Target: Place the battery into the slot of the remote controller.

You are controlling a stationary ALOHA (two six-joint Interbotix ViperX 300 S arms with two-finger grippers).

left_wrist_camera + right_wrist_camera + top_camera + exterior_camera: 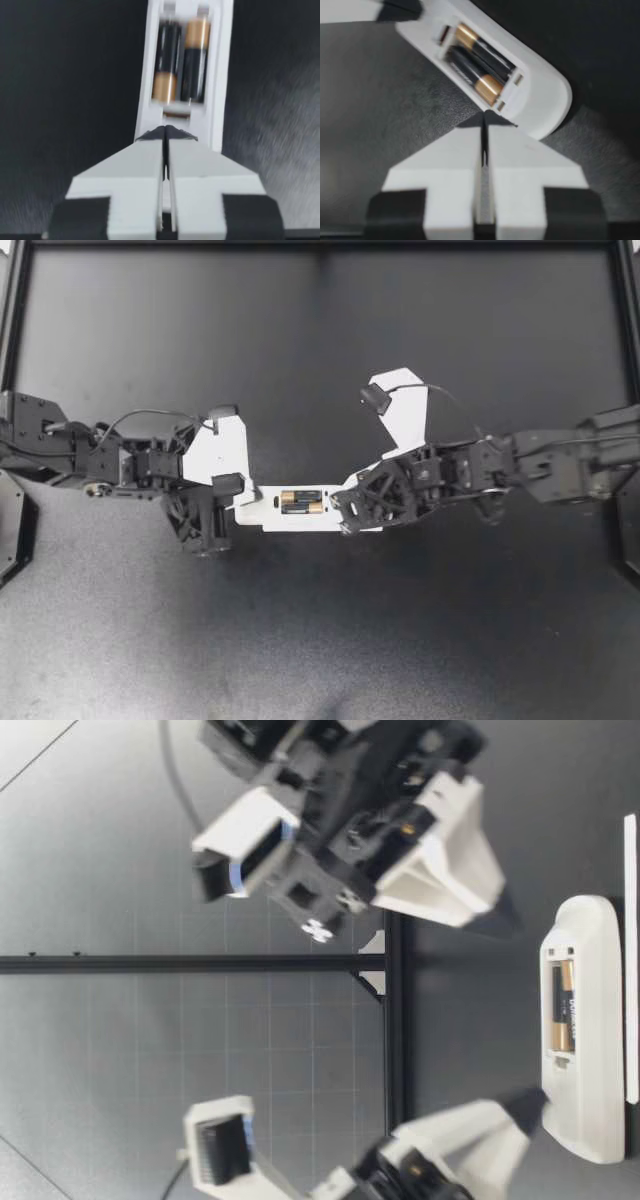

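Your remote controller (pixel 262 512) lies flat in the middle of the table (pixel 320 640), two batteries (pixel 301 502) side by side in its slot (pixel 176 111). Your left end effector (pixel 243 502), fingers pressed together, sits at one end; your right end effector (pixel 350 502), likewise pressed together, hovers over the other

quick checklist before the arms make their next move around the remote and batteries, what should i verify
1. Slot filled: two black-and-copper cylindrical batteries lie side by side in the white plastic remote controller: ok.
2. Polarity: copper ends face opposite ways; whether that is right: cannot tell.
3. My left gripper empty: shut on nothing: ok.
4. My right gripper empty: shut on nothing: ok.
5. Remote lying flat on the black table: ok.
6. Left gripper clear of the remote's end: cannot tell.
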